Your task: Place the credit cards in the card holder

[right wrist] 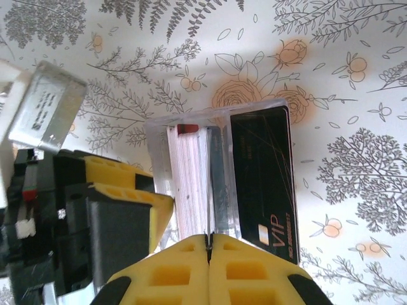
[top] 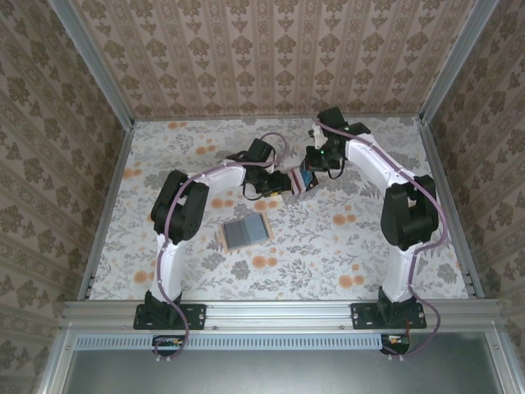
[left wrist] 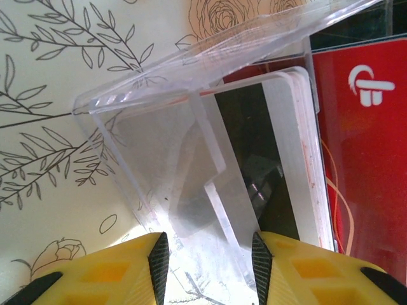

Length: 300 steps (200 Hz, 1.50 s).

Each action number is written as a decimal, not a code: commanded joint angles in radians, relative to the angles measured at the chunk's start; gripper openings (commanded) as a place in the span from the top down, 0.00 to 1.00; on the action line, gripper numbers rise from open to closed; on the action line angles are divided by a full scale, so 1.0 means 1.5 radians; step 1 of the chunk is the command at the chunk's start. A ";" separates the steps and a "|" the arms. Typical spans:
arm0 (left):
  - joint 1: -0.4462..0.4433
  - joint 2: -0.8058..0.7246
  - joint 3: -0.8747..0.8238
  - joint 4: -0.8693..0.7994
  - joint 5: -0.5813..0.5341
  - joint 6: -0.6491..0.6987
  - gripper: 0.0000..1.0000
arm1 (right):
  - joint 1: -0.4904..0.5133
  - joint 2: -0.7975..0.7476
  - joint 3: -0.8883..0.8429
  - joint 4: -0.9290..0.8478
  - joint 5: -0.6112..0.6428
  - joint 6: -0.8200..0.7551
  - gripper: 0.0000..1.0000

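- The credit cards point(right wrist: 191, 175) sat inside a clear case point(left wrist: 159, 127). A white-edged stack stood beside a black card marked VIP (the left wrist view also caught a red one with a white logo).
- The left fingers point(left wrist: 262, 264) were parted to about the clear case's width, one against each side wall at its end, and so held it.
- The right fingers point(right wrist: 208, 254) were pressed tight together at the opposite, open end of the clear case, just over the card edges. A thin edge ran into their seam, but whether it was a card or a wall of the case could not be told.
- The card holder point(top: 244, 234) lay opened flat on the tabletop point(top: 369, 246) with its grey-blue inside up. It was well apart from the clear case, on the side toward the arm bases.
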 commanded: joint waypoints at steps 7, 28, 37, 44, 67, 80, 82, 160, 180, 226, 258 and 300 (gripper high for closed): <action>-0.009 -0.044 0.029 -0.056 -0.012 0.015 0.58 | -0.002 -0.078 -0.023 -0.013 0.008 -0.003 0.96; -0.006 -0.075 0.041 -0.081 -0.020 0.026 0.57 | 0.000 -0.121 -0.044 -0.007 0.006 0.002 0.96; -0.004 -0.088 0.047 -0.090 -0.020 0.031 0.57 | 0.001 -0.141 -0.056 -0.003 -0.002 0.005 0.96; -0.002 -0.099 0.050 -0.099 -0.021 0.035 0.57 | 0.003 -0.154 -0.067 0.002 -0.013 0.009 0.96; 0.009 -0.157 0.019 -0.127 -0.041 0.055 0.57 | 0.019 -0.202 -0.131 0.046 -0.071 0.037 0.96; 0.021 -0.208 -0.033 -0.132 -0.065 0.061 0.57 | 0.038 -0.229 -0.191 0.105 -0.120 0.066 0.96; 0.023 -0.217 -0.043 -0.132 -0.068 0.061 0.57 | 0.042 -0.232 -0.200 0.115 -0.126 0.071 0.96; 0.103 -0.470 -0.438 -0.134 -0.129 0.057 0.59 | 0.232 -0.147 -0.407 0.489 -0.214 0.220 0.96; 0.132 -0.489 -0.499 -0.127 -0.139 0.058 0.60 | 0.257 -0.097 -0.406 0.529 -0.210 0.236 0.96; 0.172 -0.467 -0.559 -0.092 -0.134 0.065 0.62 | 0.263 -0.020 -0.400 0.579 -0.234 0.267 0.97; 0.173 -0.434 -0.562 -0.072 -0.128 0.067 0.63 | 0.267 -0.006 -0.394 0.574 -0.239 0.265 0.97; 0.172 -0.408 -0.568 -0.053 -0.124 0.069 0.65 | 0.269 0.004 -0.396 0.591 -0.256 0.279 0.97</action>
